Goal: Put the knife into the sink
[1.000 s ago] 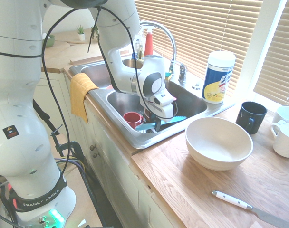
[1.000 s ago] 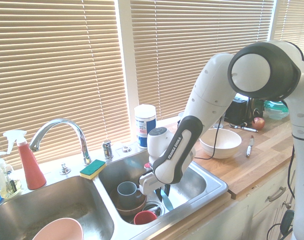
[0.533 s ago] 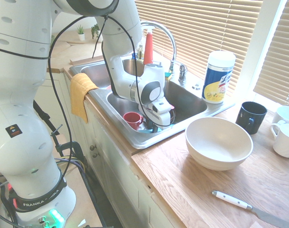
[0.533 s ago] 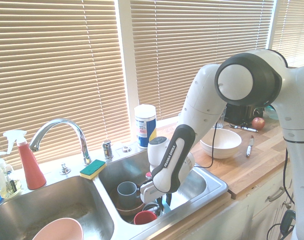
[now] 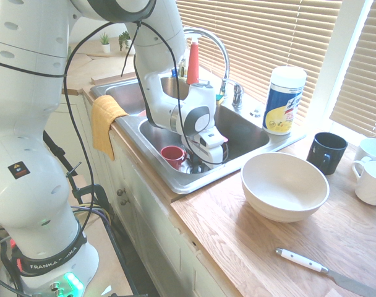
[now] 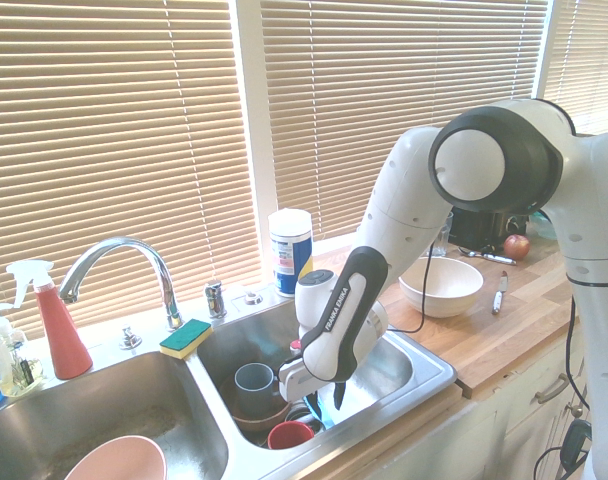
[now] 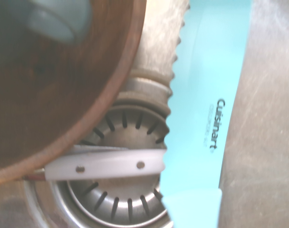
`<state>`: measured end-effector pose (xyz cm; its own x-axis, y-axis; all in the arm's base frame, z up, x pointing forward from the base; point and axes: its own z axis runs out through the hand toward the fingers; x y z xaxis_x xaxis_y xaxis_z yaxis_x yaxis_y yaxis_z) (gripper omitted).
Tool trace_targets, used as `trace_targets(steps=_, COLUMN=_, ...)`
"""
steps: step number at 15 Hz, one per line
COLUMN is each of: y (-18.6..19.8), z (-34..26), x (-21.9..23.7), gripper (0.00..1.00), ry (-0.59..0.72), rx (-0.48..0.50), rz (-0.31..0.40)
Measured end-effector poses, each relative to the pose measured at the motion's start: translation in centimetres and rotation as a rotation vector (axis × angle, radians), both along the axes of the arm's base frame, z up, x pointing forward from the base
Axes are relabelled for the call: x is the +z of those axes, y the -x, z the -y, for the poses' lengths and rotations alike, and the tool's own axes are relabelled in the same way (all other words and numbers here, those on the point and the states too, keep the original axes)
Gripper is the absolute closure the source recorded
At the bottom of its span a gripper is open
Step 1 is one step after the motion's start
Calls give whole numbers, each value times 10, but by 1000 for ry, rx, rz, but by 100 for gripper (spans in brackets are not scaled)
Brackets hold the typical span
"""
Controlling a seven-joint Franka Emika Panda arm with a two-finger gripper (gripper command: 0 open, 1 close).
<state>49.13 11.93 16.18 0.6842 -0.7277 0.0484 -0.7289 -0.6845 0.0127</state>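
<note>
One turquoise knife (serrated), one sink, two basins.

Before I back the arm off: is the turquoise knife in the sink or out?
In: the turquoise knife lies inside the sink, beside the drain strainer.

"Cuisinart" in dark letters on the turquoise knife; "FRANKA EMIKA" on arm

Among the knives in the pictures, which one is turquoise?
The knife marked "Cuisinart", down in the sink: its blade is turquoise and serrated, while the knife on the counter has a white handle.
</note>
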Motion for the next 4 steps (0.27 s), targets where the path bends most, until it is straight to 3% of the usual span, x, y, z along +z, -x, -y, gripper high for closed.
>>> trace_targets(steps=4, y=-7, z=3, x=72, gripper=0, ry=0, rx=21, rz=72)
